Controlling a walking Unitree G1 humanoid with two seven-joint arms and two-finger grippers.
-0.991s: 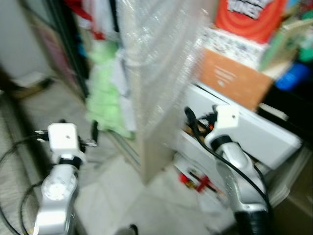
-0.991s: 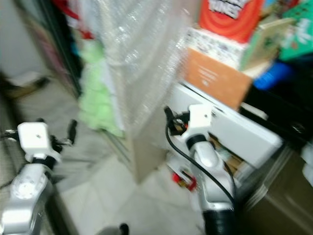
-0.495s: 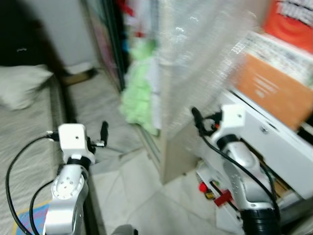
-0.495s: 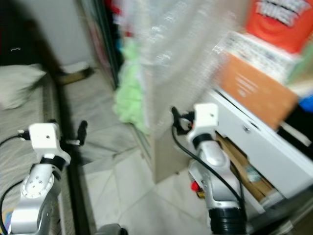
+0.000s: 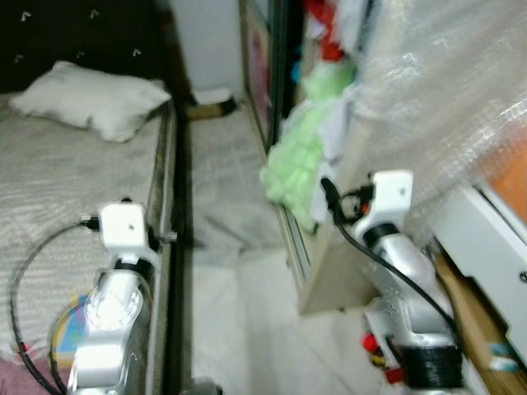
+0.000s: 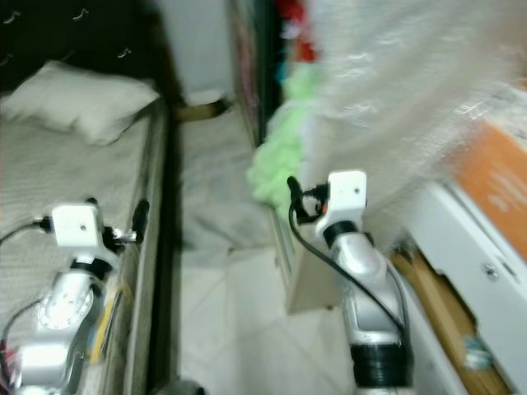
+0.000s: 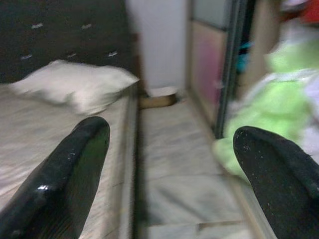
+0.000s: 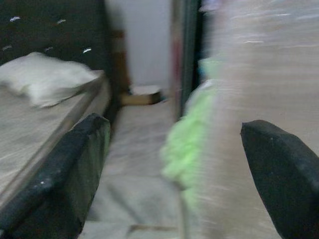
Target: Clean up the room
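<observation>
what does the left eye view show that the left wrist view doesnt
Left eye view alone: both silver arms, the right gripper, bubble wrap over the wardrobe's side panel, a white drawer front, red bits on the floor.
Left wrist view alone: the left gripper up close, fingers wide apart, nothing between them.
Shared: the white pillow on the bed, the green fabric, the tiled floor.

A white pillow (image 5: 90, 100) lies rumpled at the head of the grey bed (image 5: 49, 197); green cloth (image 5: 300, 169) spills from the wardrobe.
</observation>
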